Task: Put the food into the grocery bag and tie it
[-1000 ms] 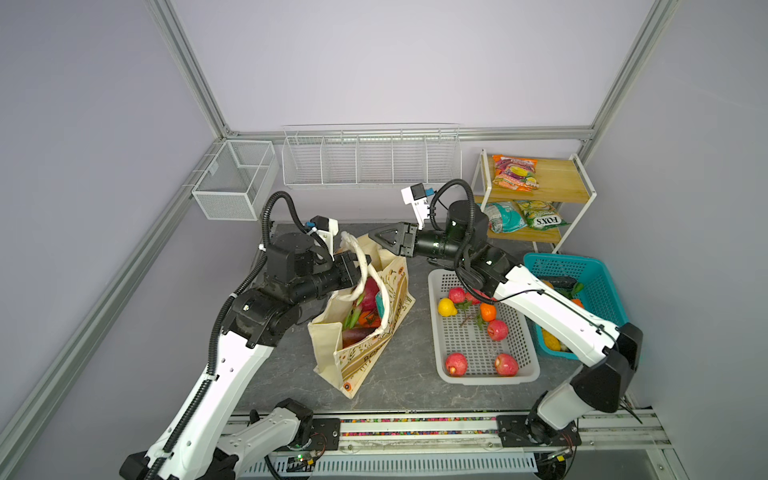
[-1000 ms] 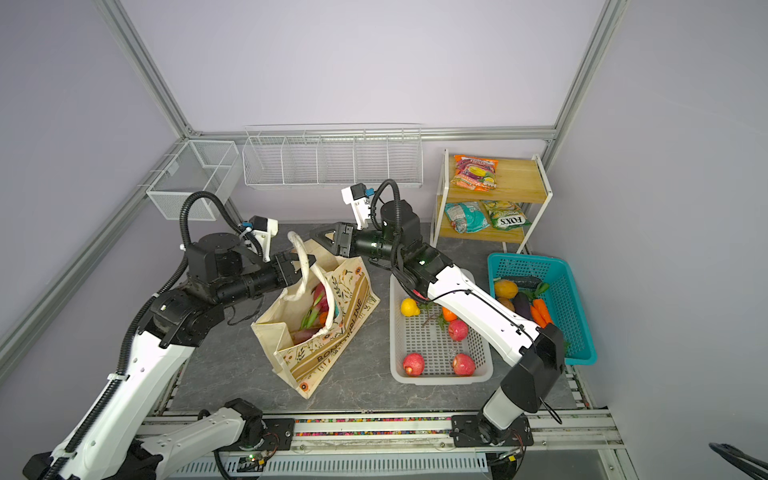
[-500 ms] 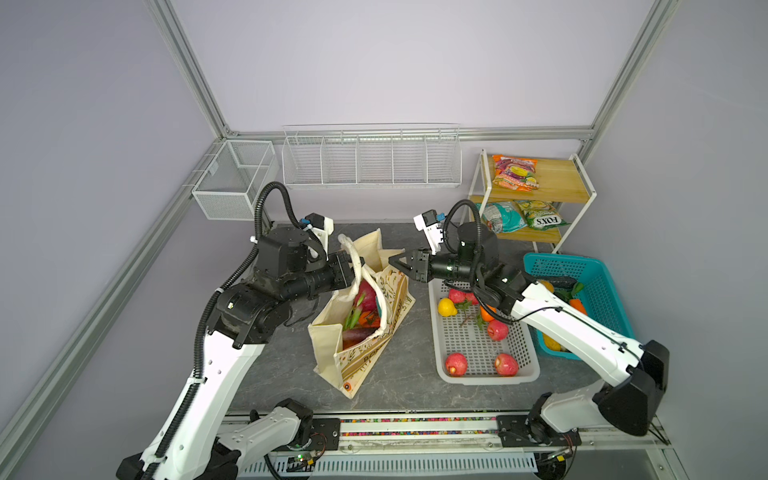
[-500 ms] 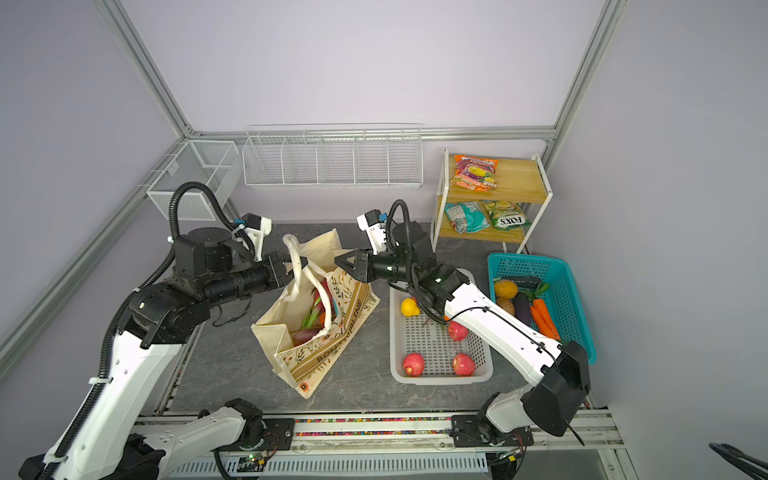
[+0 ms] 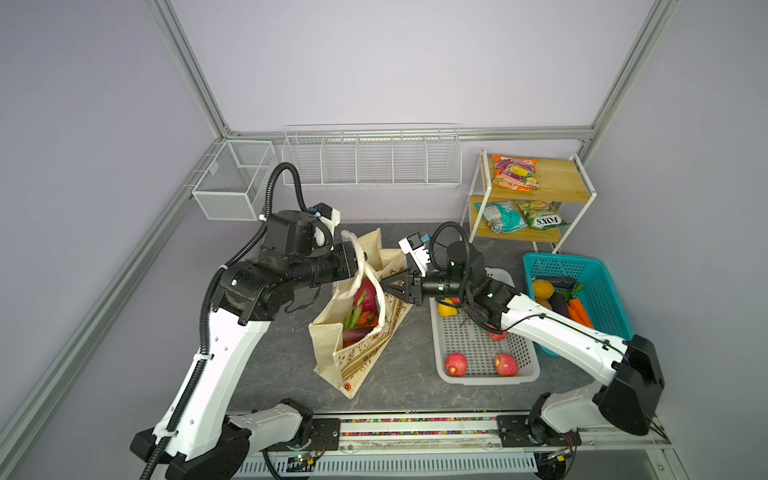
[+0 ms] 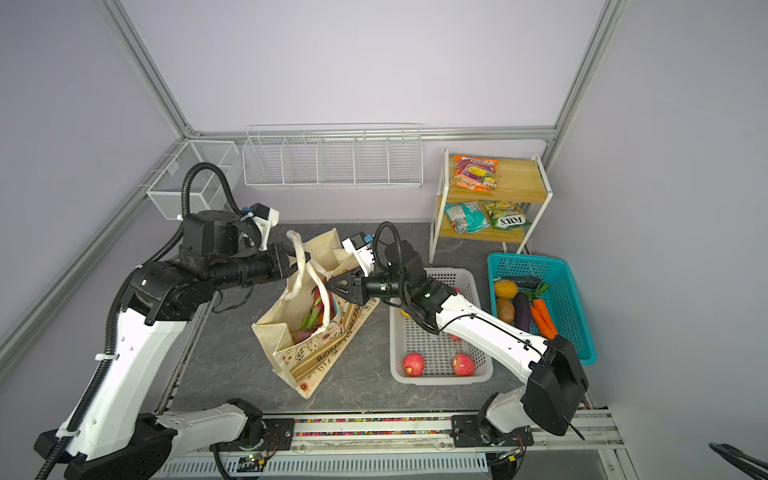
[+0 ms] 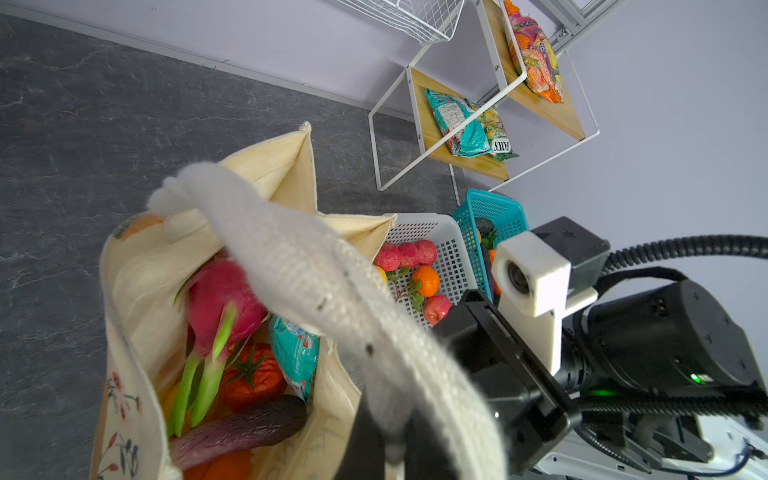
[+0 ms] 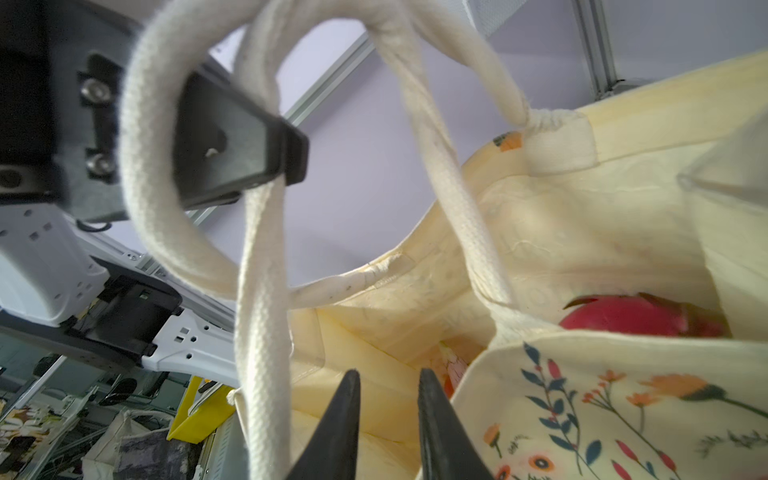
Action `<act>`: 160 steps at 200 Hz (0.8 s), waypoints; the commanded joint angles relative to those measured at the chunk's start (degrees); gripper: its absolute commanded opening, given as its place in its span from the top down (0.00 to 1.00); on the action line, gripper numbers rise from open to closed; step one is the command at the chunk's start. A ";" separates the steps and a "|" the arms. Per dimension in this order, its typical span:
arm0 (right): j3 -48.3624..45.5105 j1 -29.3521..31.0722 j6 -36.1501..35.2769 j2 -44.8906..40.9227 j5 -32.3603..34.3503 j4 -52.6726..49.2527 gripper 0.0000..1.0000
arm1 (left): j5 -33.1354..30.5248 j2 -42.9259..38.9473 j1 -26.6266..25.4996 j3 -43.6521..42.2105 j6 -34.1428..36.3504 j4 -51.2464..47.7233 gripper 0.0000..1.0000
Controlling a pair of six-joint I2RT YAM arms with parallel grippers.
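Enclosure: lilac walls, aluminium frame posts in the corners, white wire baskets (image 5: 372, 160) hung on the back wall. The counter (image 5: 270, 365) is dark grey, stone-patterned and matte.

The grocery bag (image 5: 361, 357) stands mid-counter between the two arms. It slumps toward the front edge with its mouth open. The left wrist view shows a dragon fruit (image 7: 216, 299), a teal packet (image 7: 295, 353) and an eggplant (image 7: 245, 428) inside.

The left gripper (image 5: 360, 266) has its jaws closed on the strap handle (image 5: 351, 237), and the loop is raised above the bag's mouth. The right gripper (image 5: 384, 286) points at the mouth from the white basket side. Its jaws are narrowly parted with nothing between them. In the right wrist view the strap hangs just beside one fingertip (image 8: 340, 415).

The white basket (image 5: 490, 379) sits to the right of the bag, with two apples (image 5: 456, 364) near its front wall. The teal basket (image 5: 602, 286) at the counter's right edge holds carrots (image 5: 579, 313). The wooden shelf rack (image 5: 557, 183) in the back right corner carries snack packets (image 5: 514, 172).
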 commanded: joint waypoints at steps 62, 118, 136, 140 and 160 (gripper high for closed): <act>-8.57 2.06 -1.18 6.09 -1.93 31.84 0.58 | 4.49 1.22 0.16 1.17 0.75 4.10 1.00; -10.99 3.54 -0.98 9.28 -2.57 47.20 0.43 | 4.54 0.71 0.16 -1.38 1.00 5.06 1.00; -11.07 3.51 -0.73 9.71 -1.91 49.26 0.36 | 4.47 0.56 0.16 -1.92 0.93 5.28 1.00; -11.08 3.57 -0.66 9.87 -1.78 49.81 0.35 | 4.36 0.58 0.16 -1.97 0.99 5.31 1.00; -10.77 3.55 -0.27 10.63 -0.90 52.38 0.29 | 4.27 0.43 0.16 -2.23 1.01 5.33 1.00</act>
